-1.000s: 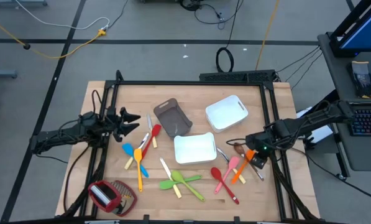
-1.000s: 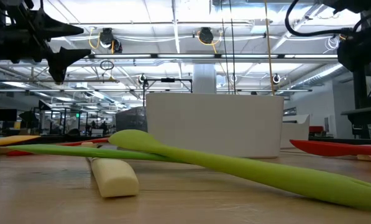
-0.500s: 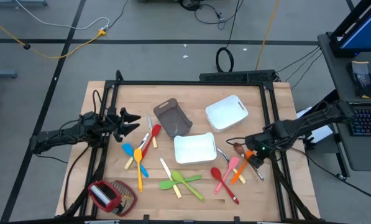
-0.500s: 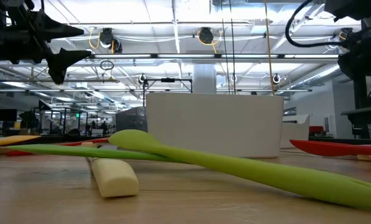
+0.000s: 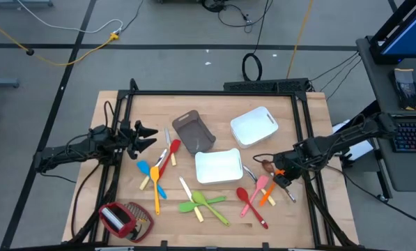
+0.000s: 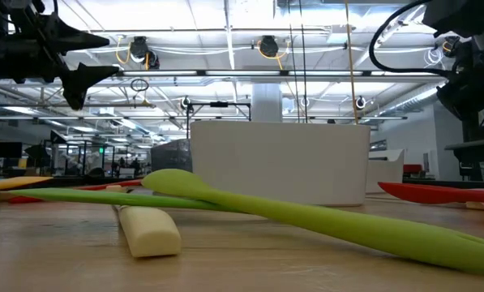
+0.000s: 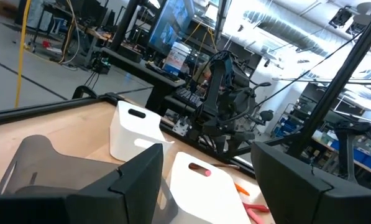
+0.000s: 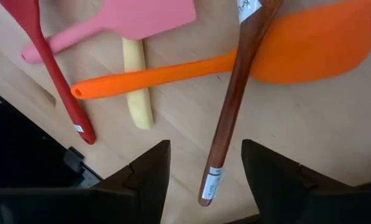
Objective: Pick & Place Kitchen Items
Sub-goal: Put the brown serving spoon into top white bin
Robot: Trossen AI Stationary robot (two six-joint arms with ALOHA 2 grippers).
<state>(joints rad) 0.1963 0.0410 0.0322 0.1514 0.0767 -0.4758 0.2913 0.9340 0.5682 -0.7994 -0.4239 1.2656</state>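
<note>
Everything is placed from the white tray [image 5: 218,167] at mid-table. Nearest the front edge, well off to its left, lies one red-and-silver thing [image 5: 121,219]. Just in front of the tray, two green utensils [image 5: 206,204] cross, with one pale-handled knife [image 5: 188,191] beside them. To the tray's front right lie one pink spatula [image 8: 141,18], one orange spatula [image 8: 284,50], one red spoon [image 8: 54,81] and one brown spoon [image 8: 235,93].

The right gripper [image 5: 280,178] hangs low over this group, its fingers [image 8: 148,174] spread. The brown spoon's handle lies on the wood between them, touched by neither.

Left of the tray lie one blue spoon [image 5: 150,176], one yellow-orange spoon [image 5: 156,189] and one red spoon [image 5: 173,150].

Farther left, the left gripper [image 5: 152,137] hovers with its fingers spread and nothing between them. Behind the tray sit one grey-brown tray [image 5: 194,131] and a second white tray [image 5: 253,125].
</note>
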